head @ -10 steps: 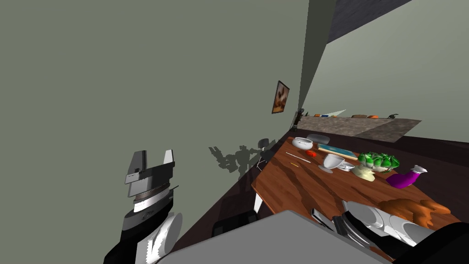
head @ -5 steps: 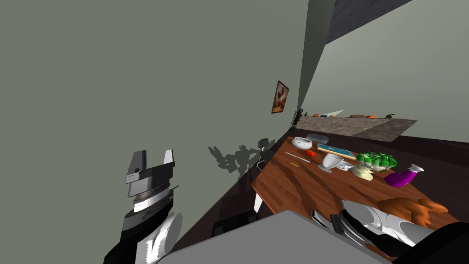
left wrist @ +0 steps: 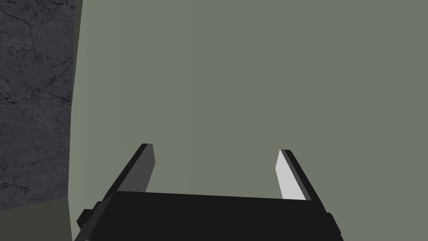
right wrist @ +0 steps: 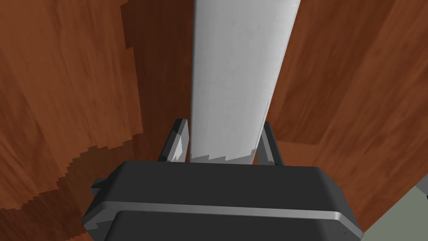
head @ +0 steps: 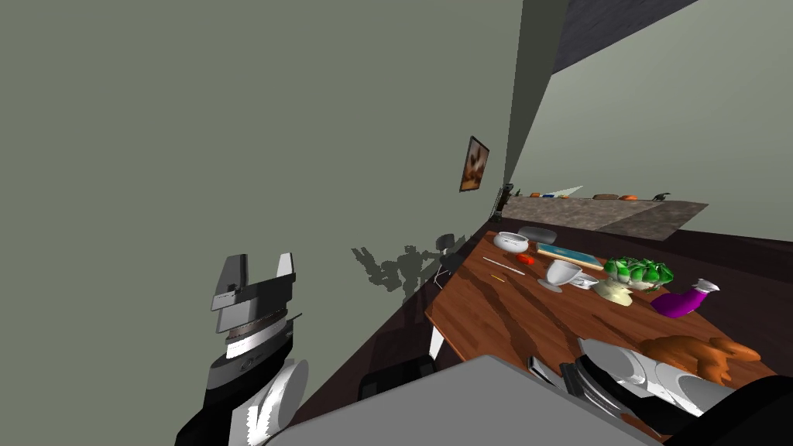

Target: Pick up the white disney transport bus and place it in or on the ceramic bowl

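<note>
A long white-grey block, the bus (right wrist: 238,75), sticks out from between the fingers of my right gripper (right wrist: 224,122), which is shut on its sides just above the brown wooden table (right wrist: 62,83). My right forearm (head: 643,372) hangs low over the near end of that table (head: 496,317). At the table's far left corner stands the white bowl (head: 511,241), well away from the right hand. My left gripper (head: 263,267) is raised beside the grey-green wall, and it stands open with nothing between its fingers (left wrist: 215,147).
Between my hand and the bowl stand a white cup (head: 563,272), a green plant in a cream pot (head: 636,275), a purple vase (head: 681,300), a flat teal book (head: 569,255), a small red thing (head: 526,261) and an orange-brown lump (head: 697,352). A dark chair (head: 447,259) stands by the wall.
The head view swayed slightly left and back. Neither arm nor anything on the table has visibly moved.
</note>
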Controlling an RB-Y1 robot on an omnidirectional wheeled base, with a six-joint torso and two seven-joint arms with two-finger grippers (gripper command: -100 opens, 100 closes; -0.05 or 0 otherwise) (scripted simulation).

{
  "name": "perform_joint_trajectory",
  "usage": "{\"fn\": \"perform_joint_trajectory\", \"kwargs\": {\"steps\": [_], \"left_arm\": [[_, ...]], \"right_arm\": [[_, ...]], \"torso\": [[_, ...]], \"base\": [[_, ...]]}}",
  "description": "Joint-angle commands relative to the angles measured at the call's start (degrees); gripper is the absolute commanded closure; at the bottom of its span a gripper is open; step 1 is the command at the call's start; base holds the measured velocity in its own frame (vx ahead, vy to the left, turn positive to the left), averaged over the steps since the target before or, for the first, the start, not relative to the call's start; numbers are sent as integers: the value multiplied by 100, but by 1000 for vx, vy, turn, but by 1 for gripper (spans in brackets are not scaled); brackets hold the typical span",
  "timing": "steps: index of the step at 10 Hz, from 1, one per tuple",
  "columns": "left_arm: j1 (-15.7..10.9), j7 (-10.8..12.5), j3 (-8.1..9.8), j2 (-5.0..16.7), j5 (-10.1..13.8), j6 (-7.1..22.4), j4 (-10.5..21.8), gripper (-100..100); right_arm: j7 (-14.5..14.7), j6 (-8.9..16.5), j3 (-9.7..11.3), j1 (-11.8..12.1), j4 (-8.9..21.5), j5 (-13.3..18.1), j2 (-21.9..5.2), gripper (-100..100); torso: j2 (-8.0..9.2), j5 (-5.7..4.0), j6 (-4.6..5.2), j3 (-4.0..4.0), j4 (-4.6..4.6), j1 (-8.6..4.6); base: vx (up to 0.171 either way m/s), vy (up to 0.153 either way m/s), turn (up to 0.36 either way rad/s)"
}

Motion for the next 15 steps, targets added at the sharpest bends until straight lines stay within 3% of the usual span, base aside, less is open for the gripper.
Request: {"fn": "perform_joint_trajectory", "kwargs": {"steps": [1, 2, 7, 12, 13, 14, 15], "left_arm": [[0, 0, 0, 0, 0, 0, 0, 0], [0, 0, 0, 0, 0, 0, 0, 0], [0, 0, 0, 0, 0, 0, 0, 0], [0, 0, 0, 0, 0, 0, 0, 0], [0, 0, 0, 0, 0, 0, 0, 0], [0, 0, 0, 0, 0, 0, 0, 0], [0, 0, 0, 0, 0, 0, 0, 0]], "right_arm": [[282, -77, 162, -39, 225, -286, -29, 100], [282, -77, 162, -39, 225, -394, -29, 100], [869, -247, 490, -144, 743, -1186, -66, 100], [1261, -361, 709, -214, 1089, -1866, -91, 100], [1457, -417, 818, -249, 1262, -2071, -103, 100], [1457, -417, 818, -249, 1262, -2160, -103, 100], [1653, -474, 928, -284, 1435, -2369, -115, 100]], "torso": [[0, 0, 0, 0, 0, 0], [4, -1, -3, 2, 0, -4], [1, 7, -1, 0, 0, 21], [3, 16, -4, 3, 3, 32], [3, 17, -2, 3, 3, 31], [4, 19, -3, 4, 3, 33], [4, 21, -2, 4, 4, 34]], "base": [[-25, -25, 82], [-19, -20, 63], [-14, 12, 59], [-20, 25, 63], [-19, 26, 79], [-16, 20, 42], [-20, 28, 94]]}}
